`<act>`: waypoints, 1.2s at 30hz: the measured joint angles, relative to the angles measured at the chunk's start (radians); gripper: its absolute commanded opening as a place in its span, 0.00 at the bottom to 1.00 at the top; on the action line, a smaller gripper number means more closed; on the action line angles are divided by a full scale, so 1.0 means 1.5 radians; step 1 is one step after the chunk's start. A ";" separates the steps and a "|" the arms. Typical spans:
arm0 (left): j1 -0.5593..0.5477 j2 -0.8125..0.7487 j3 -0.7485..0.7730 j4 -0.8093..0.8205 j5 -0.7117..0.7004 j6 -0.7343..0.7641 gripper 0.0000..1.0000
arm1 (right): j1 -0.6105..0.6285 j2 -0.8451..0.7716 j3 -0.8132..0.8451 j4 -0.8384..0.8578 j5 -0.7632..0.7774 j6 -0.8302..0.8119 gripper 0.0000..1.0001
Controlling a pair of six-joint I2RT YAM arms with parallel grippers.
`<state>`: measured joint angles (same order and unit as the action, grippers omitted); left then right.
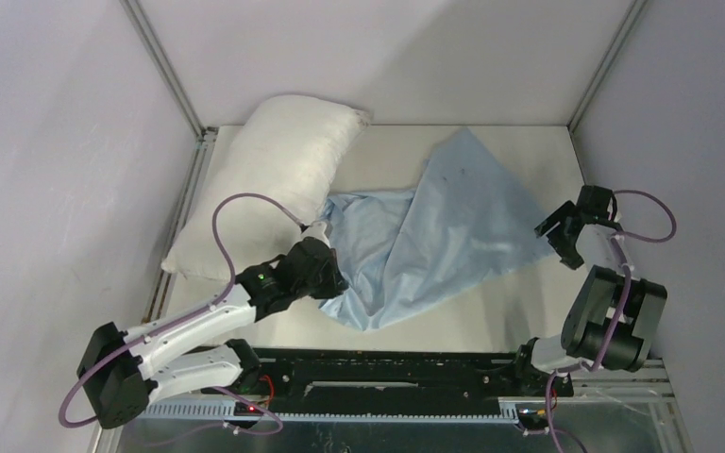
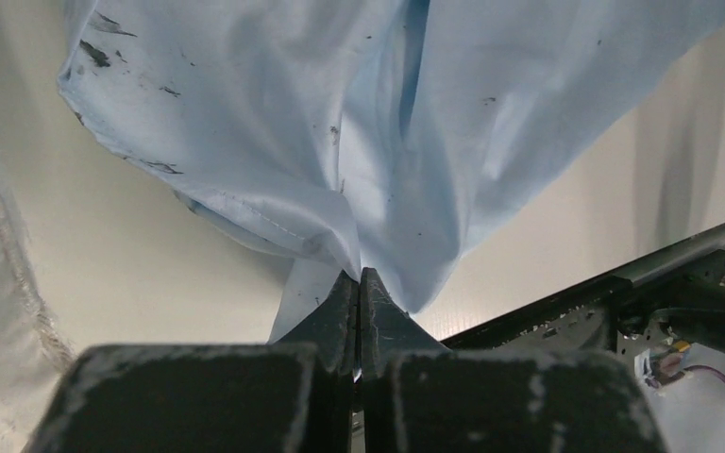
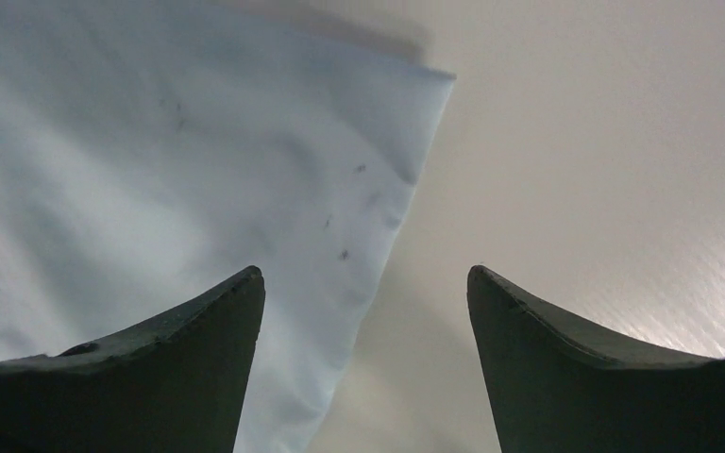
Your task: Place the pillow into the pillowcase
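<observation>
The white pillow lies along the left wall of the table, its edge showing in the left wrist view. The light blue pillowcase is spread, crumpled, over the table's middle. My left gripper is shut on the pillowcase at its near-left edge, the cloth bunching out from between the tips. My right gripper hovers open just off the pillowcase's right edge. Nothing sits between its fingers, and the cloth's border lies below them.
Grey walls with metal corner posts close in the table on three sides. A black rail runs along the near edge between the arm bases; it also shows in the left wrist view. Bare white tabletop lies near the right arm.
</observation>
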<state>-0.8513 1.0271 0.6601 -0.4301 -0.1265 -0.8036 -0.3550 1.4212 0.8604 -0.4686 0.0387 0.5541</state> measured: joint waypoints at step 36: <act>0.028 -0.010 0.019 -0.079 0.018 0.071 0.00 | -0.019 0.127 0.174 -0.073 0.105 0.050 0.00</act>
<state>-0.8089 1.0122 0.6891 -0.5491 -0.0994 -0.6968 -0.3828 1.6123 1.1213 -0.5789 0.1955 0.6296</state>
